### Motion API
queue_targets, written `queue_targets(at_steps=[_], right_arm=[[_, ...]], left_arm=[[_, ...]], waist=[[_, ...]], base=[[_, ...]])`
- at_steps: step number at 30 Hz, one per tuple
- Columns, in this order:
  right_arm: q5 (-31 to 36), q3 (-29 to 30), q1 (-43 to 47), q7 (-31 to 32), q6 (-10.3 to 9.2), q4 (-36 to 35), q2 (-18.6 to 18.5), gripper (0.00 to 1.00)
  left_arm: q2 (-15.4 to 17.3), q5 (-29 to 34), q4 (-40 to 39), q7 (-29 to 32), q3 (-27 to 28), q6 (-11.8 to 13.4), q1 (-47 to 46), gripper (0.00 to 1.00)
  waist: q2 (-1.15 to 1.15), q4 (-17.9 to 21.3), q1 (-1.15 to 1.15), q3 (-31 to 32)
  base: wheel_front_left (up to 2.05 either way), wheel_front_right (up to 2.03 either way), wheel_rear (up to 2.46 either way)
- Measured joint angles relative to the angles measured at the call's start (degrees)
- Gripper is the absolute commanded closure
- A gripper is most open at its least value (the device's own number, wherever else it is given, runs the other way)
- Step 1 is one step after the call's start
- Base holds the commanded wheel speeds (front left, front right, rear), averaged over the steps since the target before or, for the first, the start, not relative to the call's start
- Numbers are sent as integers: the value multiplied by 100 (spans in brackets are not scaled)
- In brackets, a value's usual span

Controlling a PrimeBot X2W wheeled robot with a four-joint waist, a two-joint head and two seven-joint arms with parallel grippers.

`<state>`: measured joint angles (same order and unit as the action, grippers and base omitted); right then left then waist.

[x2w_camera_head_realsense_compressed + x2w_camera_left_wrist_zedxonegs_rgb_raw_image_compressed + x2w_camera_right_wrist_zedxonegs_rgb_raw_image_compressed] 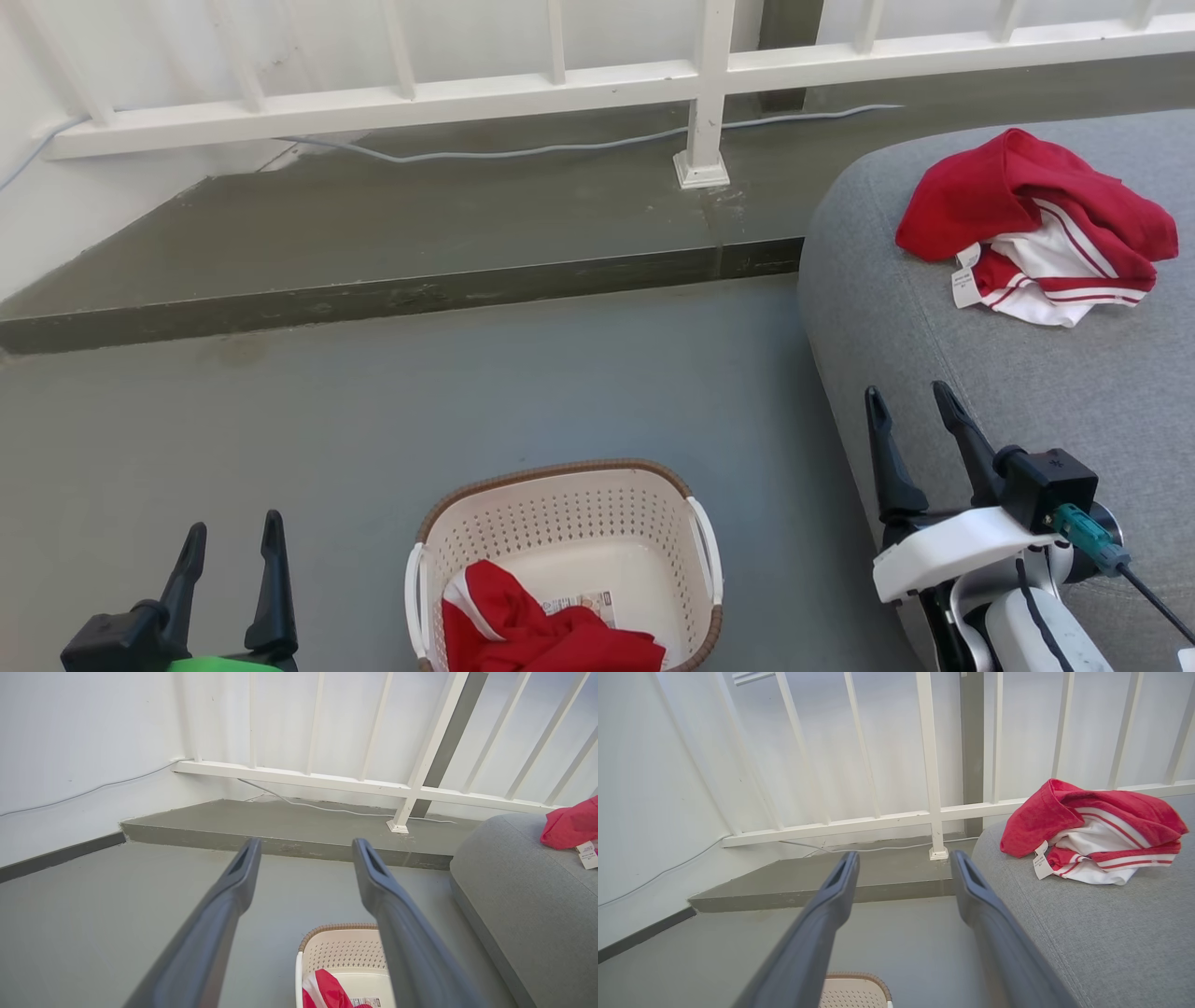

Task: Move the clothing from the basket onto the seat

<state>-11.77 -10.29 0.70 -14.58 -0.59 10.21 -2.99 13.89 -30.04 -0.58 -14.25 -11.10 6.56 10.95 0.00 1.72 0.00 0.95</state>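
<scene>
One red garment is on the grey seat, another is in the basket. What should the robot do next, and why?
Probably lower the left gripper into the basket onto the red garment lying there: that gripper is open and empty, and the basket sits close beside it.

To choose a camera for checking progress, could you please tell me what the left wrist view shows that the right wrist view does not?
Left wrist view's own: the open left gripper and a red garment lying in the basket. Right wrist view's own: the open right gripper and the striped white trim of the second garment, on the seat. Shared: the basket, the grey seat, the second garment's red fabric and label, the white railing.
</scene>
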Motion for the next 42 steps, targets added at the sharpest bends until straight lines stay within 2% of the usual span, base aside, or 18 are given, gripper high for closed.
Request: queue_targets(at_steps=[10,19,30,42], right_arm=[[-1,-27,5,0,0,-131,18,0],[0,26,-133,0,-2,-342,13,0],[0,159,-861,0,-11,-494,-12,0],[-1,268,-1790,0,-54,-586,-35,0]], left_arm=[[-2,9,-137,0,44,-10,120,0],[30,49,-162,1,-51,-160,46,0],[98,211,56,215,-256,-313,-732,0],[109,392,628,660,-665,-532,-1808,0]], waist=[[0,26,0,-131],[0,61,0,-527],[0,128,1,-1226],[0,240,1,-2178]], base=[[0,0,0],[0,0,0],[0,0,0],[0,0,0]])
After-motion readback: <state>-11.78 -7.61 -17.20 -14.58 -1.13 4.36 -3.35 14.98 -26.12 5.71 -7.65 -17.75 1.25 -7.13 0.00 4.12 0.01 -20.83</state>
